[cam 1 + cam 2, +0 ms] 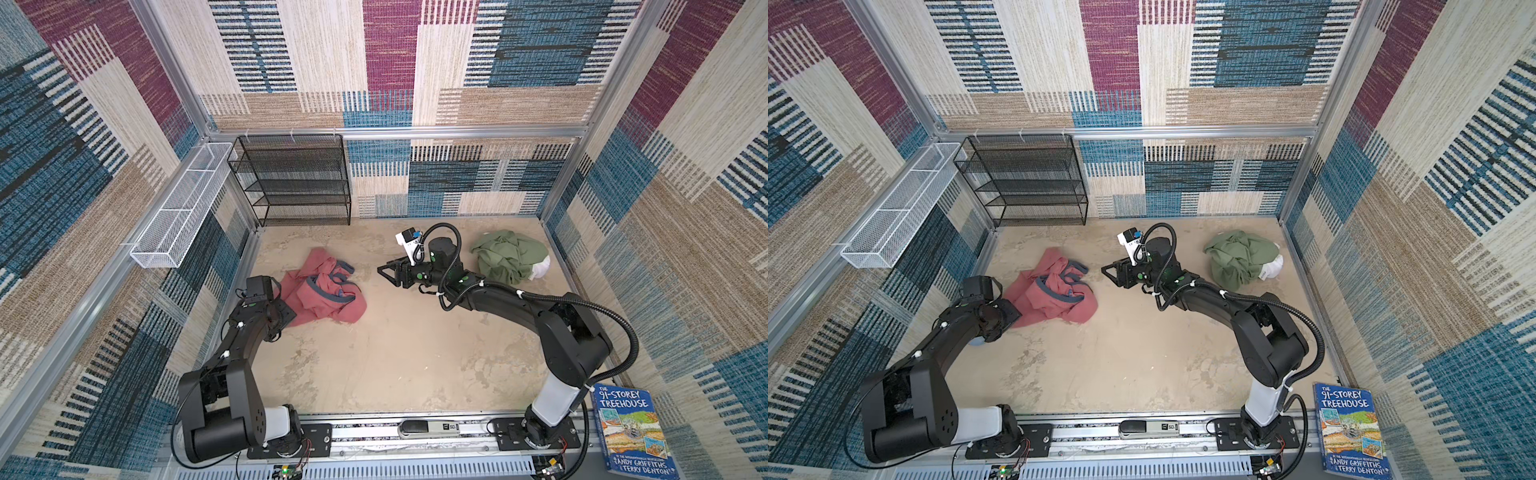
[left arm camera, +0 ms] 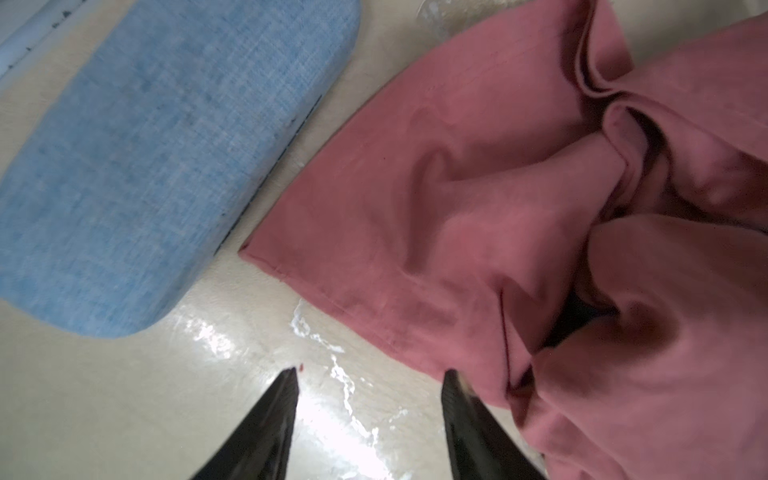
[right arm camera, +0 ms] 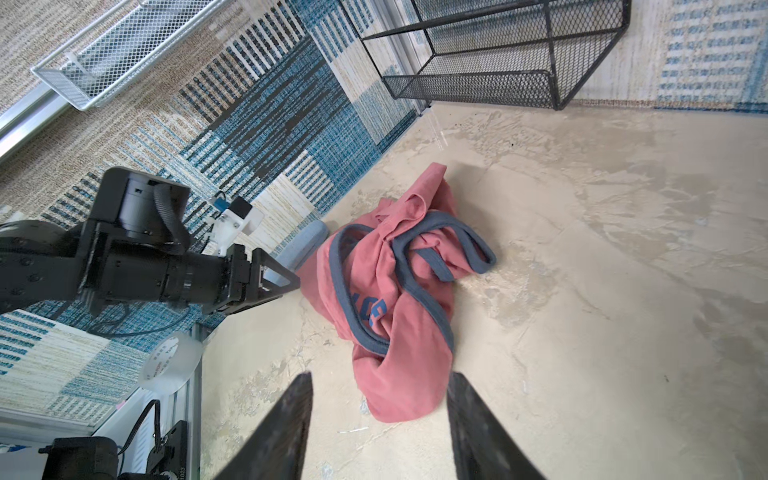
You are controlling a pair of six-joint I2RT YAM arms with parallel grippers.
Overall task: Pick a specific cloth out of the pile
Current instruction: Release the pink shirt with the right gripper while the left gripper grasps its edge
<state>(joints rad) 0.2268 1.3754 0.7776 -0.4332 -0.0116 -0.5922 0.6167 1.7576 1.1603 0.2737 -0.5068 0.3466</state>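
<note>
Both top views show the pile (image 1: pixel 509 255); wrist views, the cloth (image 3: pixel 395 291)

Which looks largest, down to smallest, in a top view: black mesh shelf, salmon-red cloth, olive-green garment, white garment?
Largest first:
black mesh shelf
salmon-red cloth
olive-green garment
white garment, mostly hidden
</note>
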